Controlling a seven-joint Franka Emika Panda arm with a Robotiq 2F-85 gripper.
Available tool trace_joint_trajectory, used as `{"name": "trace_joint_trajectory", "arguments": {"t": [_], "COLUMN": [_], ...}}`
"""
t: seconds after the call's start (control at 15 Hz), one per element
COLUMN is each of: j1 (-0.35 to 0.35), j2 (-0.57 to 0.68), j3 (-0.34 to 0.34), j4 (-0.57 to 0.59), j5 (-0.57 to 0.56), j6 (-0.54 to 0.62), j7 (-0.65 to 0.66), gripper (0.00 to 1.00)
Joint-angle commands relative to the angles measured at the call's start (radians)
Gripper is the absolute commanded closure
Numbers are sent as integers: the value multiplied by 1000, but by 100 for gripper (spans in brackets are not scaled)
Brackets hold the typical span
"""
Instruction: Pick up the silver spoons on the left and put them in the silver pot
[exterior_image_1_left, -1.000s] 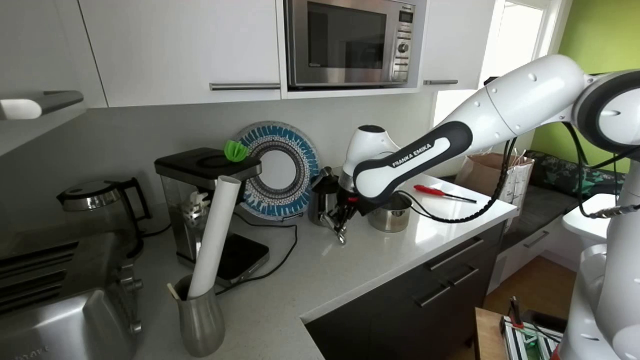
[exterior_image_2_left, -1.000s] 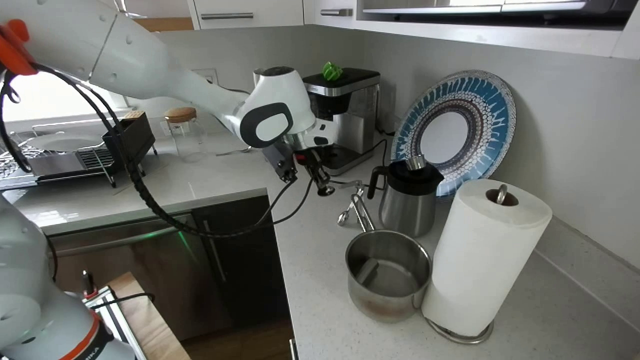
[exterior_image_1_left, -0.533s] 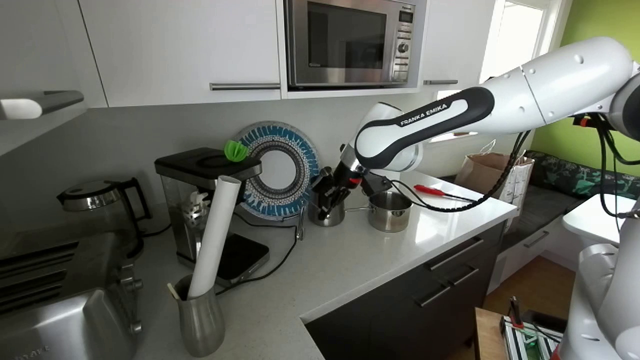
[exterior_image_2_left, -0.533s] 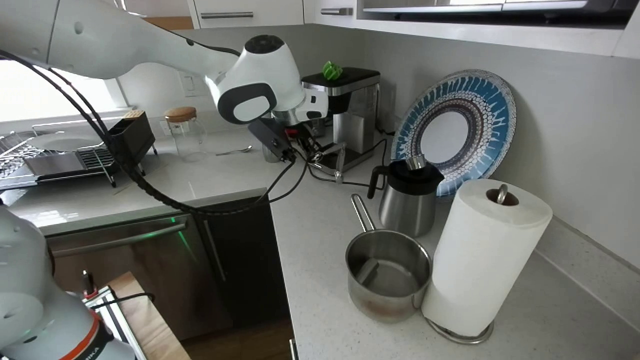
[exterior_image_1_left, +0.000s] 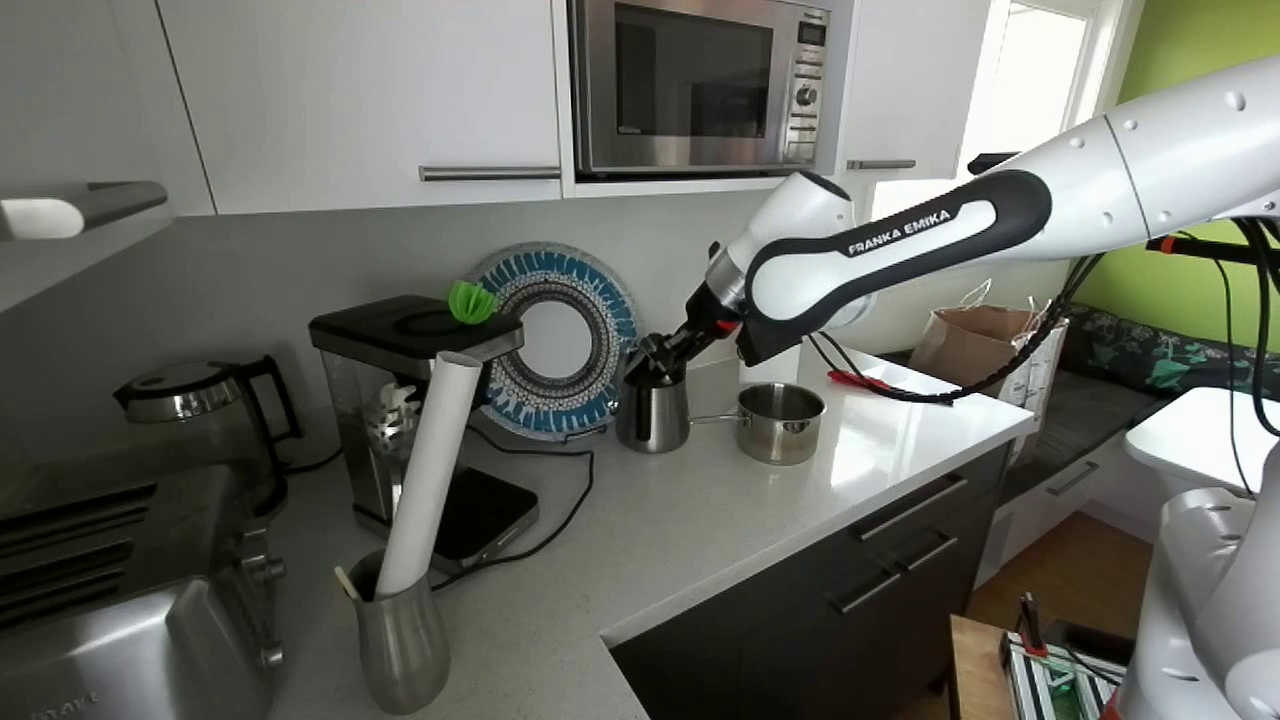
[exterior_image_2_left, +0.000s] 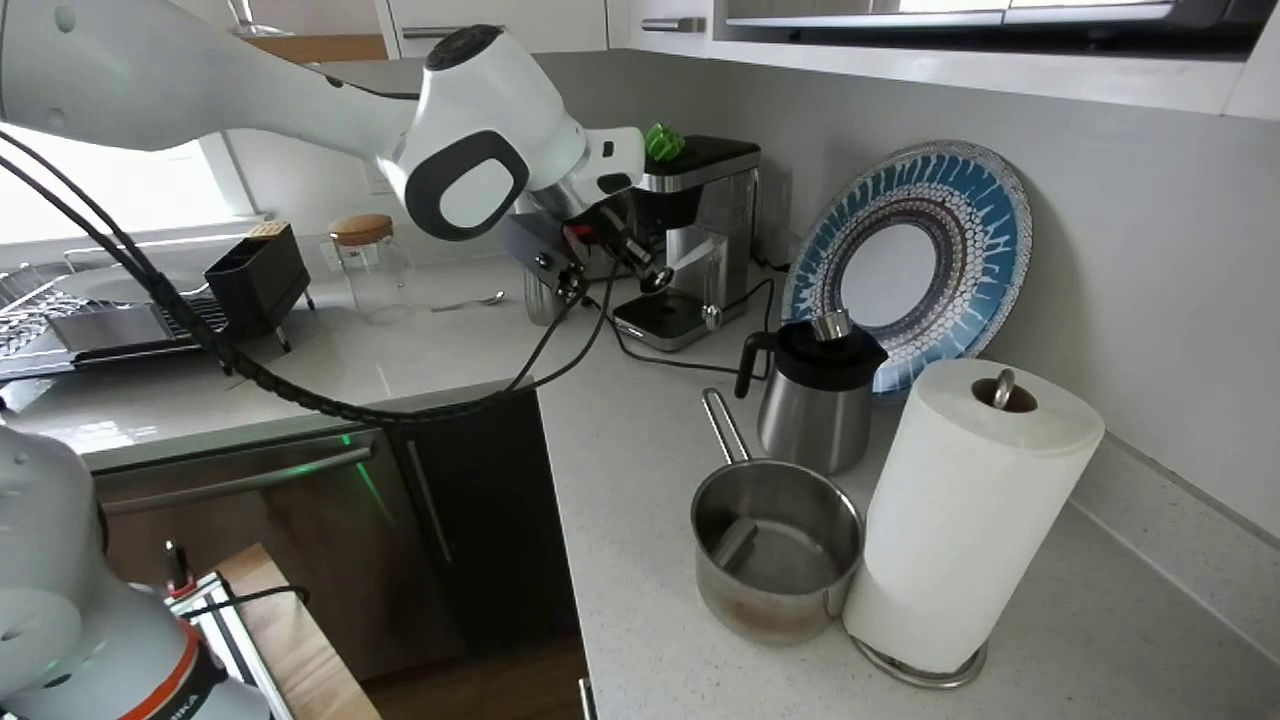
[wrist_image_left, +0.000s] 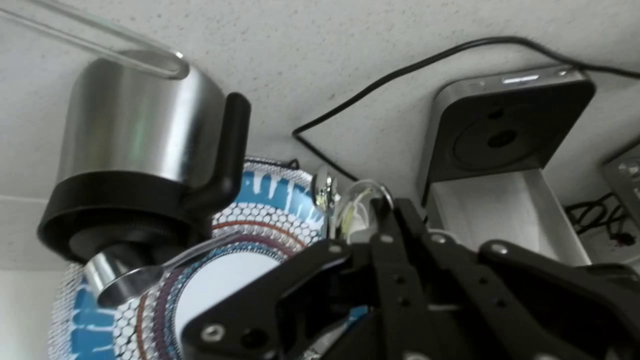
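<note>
The gripper (exterior_image_2_left: 634, 252) is shut on the silver spoons (exterior_image_2_left: 712, 288) and holds them in the air. The spoons hang from the fingertips in front of the coffee machine. In the wrist view, the jaws (wrist_image_left: 395, 206) are almost together, with shiny spoon bowls (wrist_image_left: 325, 189) just left of the tips; the grip itself is partly hidden. The gripper also shows in an exterior view (exterior_image_1_left: 648, 362), above the metal jug, with most of the spoons hidden. The silver pot (exterior_image_2_left: 780, 612) stands on the counter, apart from the gripper; it also shows in an exterior view (exterior_image_1_left: 780, 442). Its handle (wrist_image_left: 155, 59) shows in the wrist view.
The metal jug (exterior_image_2_left: 815, 425) with black trim stands beside the pot's handle, a metal scoop (wrist_image_left: 132, 286) at its lid. A paper towel roll (exterior_image_2_left: 970, 520) stands close to the pot. A patterned plate (exterior_image_2_left: 1000, 230) leans on the wall. The coffee machine (exterior_image_2_left: 720, 225) has a trailing cord.
The gripper has risen with the spoons. They hung low over the counter, swung away from the pot, and now hang higher. The pot and jug have not moved.
</note>
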Motion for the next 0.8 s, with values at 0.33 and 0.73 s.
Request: {"name": "trace_joint_trajectory", "arguments": {"t": [0.33, 0.73], "j1": [-404, -333], "j2": [-161, -174], "j3": [265, 240], "j4": [-132, -170], "j5": [-613, -518], "j6": [112, 121], "j7": [666, 631], "gripper": [98, 95]}}
